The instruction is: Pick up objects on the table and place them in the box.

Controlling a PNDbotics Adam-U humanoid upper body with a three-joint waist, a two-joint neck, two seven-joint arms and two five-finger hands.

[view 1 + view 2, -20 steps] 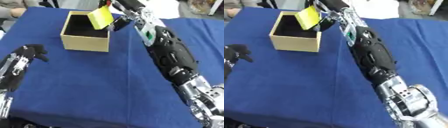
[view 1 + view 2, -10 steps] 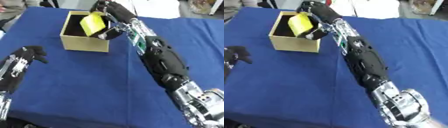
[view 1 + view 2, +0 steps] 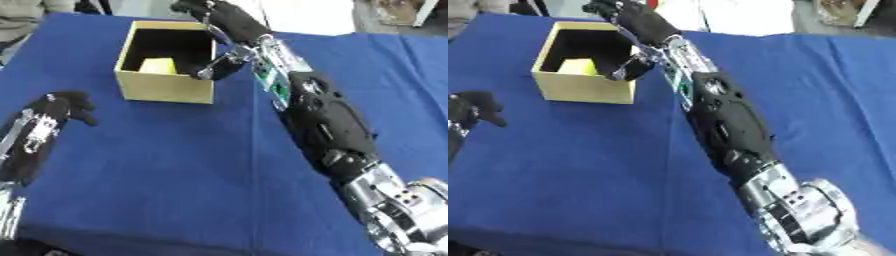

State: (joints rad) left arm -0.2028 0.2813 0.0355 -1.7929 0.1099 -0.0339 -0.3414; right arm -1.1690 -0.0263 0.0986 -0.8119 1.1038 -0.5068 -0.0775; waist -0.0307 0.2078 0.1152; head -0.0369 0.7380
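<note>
Object: yellow block [image 3: 158, 65] lies inside the open tan cardboard box [image 3: 164, 90].
Right hand [image 3: 229, 22]: above the box's far corner, fingers released, empty.
Left hand [image 3: 54, 111]: idle above the blue table [image 3: 175, 165], fingers relaxed.
Risk: withdrawing low could catch the rim and drag the box.

yellow object [image 3: 159, 65] half hidden by box [image 3: 166, 87] wall, right hand [image 3: 219, 22] fingertips blurred

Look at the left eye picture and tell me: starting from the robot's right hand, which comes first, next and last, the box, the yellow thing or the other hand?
1. The box: the right hand reaches over its far right corner.
2. The yellow thing: inside the box, at its left side.
3. The left hand: farthest, held above the blue table at the picture's left edge.
</note>
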